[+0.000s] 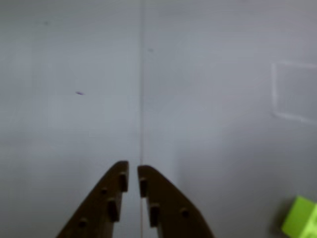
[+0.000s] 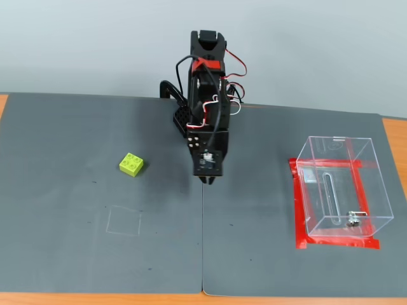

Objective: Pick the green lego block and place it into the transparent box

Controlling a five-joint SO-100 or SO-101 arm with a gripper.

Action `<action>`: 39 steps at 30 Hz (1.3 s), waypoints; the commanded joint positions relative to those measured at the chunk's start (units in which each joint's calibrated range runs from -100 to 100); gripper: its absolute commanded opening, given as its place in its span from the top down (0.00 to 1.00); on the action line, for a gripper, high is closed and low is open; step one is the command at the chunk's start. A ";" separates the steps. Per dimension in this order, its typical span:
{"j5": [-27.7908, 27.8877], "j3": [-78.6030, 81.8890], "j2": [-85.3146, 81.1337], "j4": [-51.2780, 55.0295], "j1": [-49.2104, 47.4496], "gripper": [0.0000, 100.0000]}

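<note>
Nearest the wrist camera, the two dark jaws of the gripper [image 1: 132,171] are seen rising from the bottom edge, their tips drawn almost together with only a thin slit between them; nothing is held. Beneath them lies the grey mat [image 1: 74,124] that covers the counter, and its seam [image 1: 141,99] runs straight up from the slit. At the bottom right corner of this view a part of the green lego block [image 1: 300,217] is caught, and a faint drawn square [image 1: 293,91] is seen at the right edge.

In the fixed view the arm [image 2: 205,95] is seen reaching from the far edge of the counter toward its middle, the gripper [image 2: 208,180] pointing down over the seam. The green lego block [image 2: 131,164] rests studs up on the left half of the mat, apart from the gripper and nearer the far edge than the drawn square [image 2: 124,221]. The transparent box [image 2: 342,187] stands near the right edge inside a frame of red tape [image 2: 299,210], and appears empty.

The step in hand is judged to be the approach: the block is not yet grasped. For the next move the jaws would need to be opened, the gripper swung to the left in the fixed view until the block is centred between the tips, and then lowered around it.
</note>
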 commanded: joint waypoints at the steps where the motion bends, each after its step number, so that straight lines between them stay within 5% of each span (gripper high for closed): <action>1: -0.19 -5.18 0.45 6.30 4.94 0.97; 16: -12.22 -10.97 0.62 14.81 22.48 0.97; 30: -12.95 -25.71 19.95 14.90 37.32 0.97; 39: -15.71 -35.39 31.65 17.76 42.92 0.85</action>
